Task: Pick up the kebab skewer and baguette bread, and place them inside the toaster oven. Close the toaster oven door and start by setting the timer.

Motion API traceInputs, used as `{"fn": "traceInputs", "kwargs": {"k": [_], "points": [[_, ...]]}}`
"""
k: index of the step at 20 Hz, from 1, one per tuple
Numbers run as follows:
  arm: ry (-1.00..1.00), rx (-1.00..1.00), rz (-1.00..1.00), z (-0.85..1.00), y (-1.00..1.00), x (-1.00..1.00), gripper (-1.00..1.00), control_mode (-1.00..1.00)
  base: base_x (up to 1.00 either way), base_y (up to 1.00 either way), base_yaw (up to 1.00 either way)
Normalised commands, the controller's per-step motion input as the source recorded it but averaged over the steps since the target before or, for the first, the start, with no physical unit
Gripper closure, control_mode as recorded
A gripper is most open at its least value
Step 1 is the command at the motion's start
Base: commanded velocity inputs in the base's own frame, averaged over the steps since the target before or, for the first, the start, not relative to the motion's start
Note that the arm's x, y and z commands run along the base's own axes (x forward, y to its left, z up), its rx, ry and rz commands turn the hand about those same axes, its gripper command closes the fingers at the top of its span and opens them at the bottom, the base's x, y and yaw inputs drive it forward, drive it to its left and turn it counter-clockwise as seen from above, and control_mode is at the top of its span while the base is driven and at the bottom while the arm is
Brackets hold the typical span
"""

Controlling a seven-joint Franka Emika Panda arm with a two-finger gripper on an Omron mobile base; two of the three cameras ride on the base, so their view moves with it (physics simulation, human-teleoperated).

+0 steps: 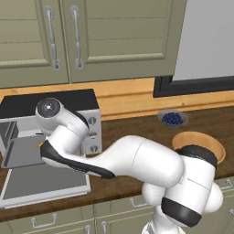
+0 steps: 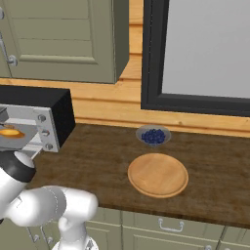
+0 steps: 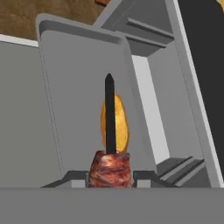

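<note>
The gripper (image 3: pixel 109 177) reaches into the oven (image 1: pixel 68 103), its 2 fingers (image 3: pixel 146 178) pinching the skewer (image 3: pixel 109 168) at the meat, stick pointing inward over the tray (image 3: pixel 74 109). The bread (image 3: pixel 118 127) already lies on that tray. The skewer looks light, stiff and thin; gripping the meat seems surest, since a bare stick might slip.

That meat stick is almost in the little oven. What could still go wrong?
The kebab skewer, held between the fingers, points right at the baguette bread already on the tray; it might poke or shove the loaf. The arm reaches over the open toaster oven door and could bump it.
</note>
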Motion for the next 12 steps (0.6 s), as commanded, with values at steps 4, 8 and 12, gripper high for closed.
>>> {"fn": "traceInputs", "kwargs": {"k": [4, 8, 12], "points": [[0.14, 0.01, 0.1, -0.13, 0.28, 0.07, 1.0, -1.0, 0.0, 0.0, 0.0], [0.05, 0.03, 0.03, -0.45, 0.0, 0.09, 1.0, -1.0, 0.0, 0.0, 0.0], [0.0, 0.0, 0.02, -0.59, 0.0, 0.12, 1.0, -1.0, 0.0, 0.0, 0.0]]}}
